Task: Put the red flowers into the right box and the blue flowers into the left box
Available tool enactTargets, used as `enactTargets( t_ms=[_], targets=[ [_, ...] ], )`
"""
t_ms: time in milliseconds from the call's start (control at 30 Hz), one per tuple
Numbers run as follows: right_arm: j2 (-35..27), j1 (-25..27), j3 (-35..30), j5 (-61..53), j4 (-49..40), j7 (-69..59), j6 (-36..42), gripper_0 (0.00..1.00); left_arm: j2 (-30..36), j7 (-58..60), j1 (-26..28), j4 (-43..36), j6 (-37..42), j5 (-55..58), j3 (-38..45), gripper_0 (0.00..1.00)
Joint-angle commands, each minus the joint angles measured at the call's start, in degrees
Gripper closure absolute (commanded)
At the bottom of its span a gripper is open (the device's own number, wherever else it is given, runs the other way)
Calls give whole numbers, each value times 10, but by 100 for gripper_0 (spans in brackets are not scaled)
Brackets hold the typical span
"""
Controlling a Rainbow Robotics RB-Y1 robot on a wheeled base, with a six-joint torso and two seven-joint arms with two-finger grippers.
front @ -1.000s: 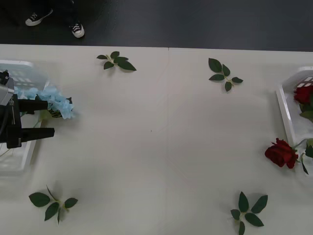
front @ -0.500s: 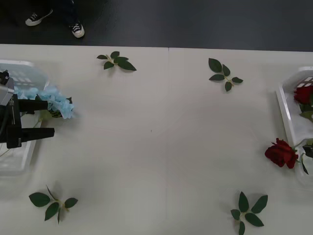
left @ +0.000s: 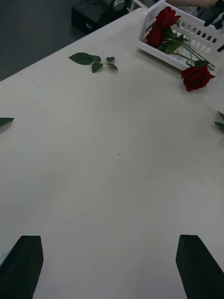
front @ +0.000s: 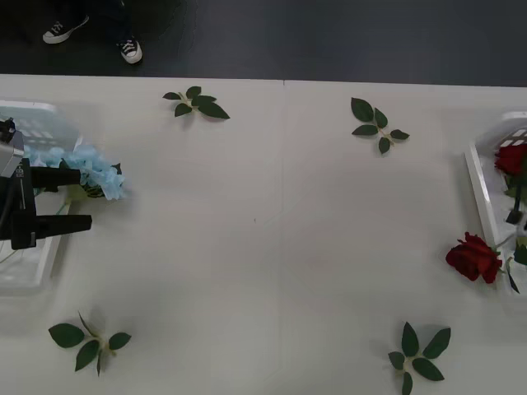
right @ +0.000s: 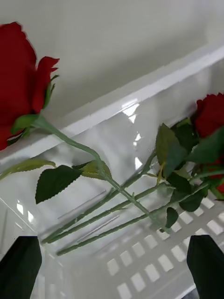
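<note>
Up close, the right wrist view reveals what the front camera hides: several thin green stems [right: 112, 205] lying across the slatted floor of the right box [right: 140, 100], one red rose [right: 16, 79] hanging outside over its wall. The right gripper [right: 112, 268] hovers just above the stems, black fingers spread wide, nothing between them. From the front, that rose [front: 473, 257] rests on the table against the right box [front: 479, 193]; another red bloom [front: 510, 158] sits inside. Over on the left, the left gripper [front: 78, 199] stands open and empty above the left box [front: 37, 276], pale blue flowers [front: 95, 173] spilling over the rim beside its fingers. Loose leaf sprigs [front: 196, 102] dot the white table [front: 272, 247], well apart from both boxes
</note>
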Motion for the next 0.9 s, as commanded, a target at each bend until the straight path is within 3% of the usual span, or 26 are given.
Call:
enactTargets(
  t_ms=[33, 400, 633, 900],
  targets=[
    [18, -15, 22, 35, -15, 73, -6, 7, 21, -36, -8, -14, -4, 3, 3, 17],
    [61, -82, 111, 128, 50, 98, -24, 7, 21, -36, -8, -14, -4, 3, 3, 17],
    [104, -102, 113, 194, 76, 105, -22, 8, 21, -36, -8, -14, -4, 3, 3, 17],
    [108, -107, 112, 214, 76, 98, 44, 8, 21, -36, -8, -14, -4, 3, 3, 17]
  ],
)
